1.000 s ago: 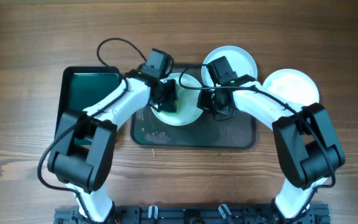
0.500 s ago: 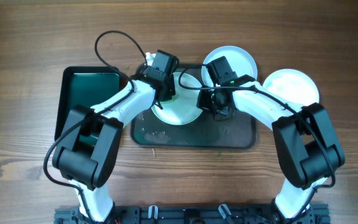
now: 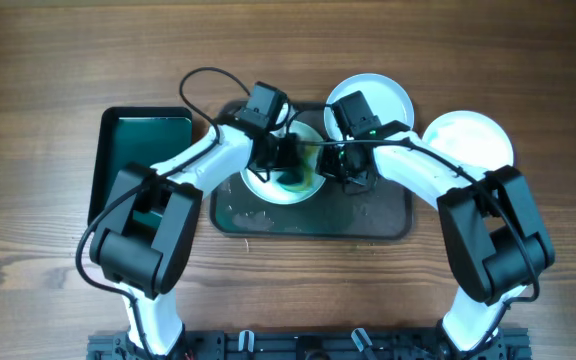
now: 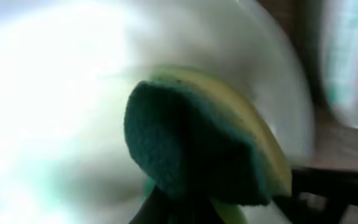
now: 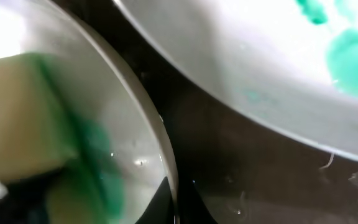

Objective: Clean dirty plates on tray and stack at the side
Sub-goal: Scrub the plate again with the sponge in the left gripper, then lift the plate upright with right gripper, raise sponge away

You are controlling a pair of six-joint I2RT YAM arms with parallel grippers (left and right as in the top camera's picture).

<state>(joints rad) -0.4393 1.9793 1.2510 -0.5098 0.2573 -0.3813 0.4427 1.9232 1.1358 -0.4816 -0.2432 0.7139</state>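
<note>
A white plate lies on the dark grey tray. My left gripper is shut on the yellow-green sponge and presses it on this plate. The left wrist view shows the sponge on the plate, blurred. My right gripper is shut on the plate's right rim, with the sponge at the left. A second white plate, with teal smears, overlaps the tray's far edge. A pale blue plate lies on the table to the right.
A smaller black tray with a green inside stands left of the grey tray. Teal smears and wet marks lie on the grey tray's floor. Both arms cross above the tray's far half.
My left gripper has swept the sponge from the plate's far left edge toward its middle and right side. The right arm and the plates have not moved.
</note>
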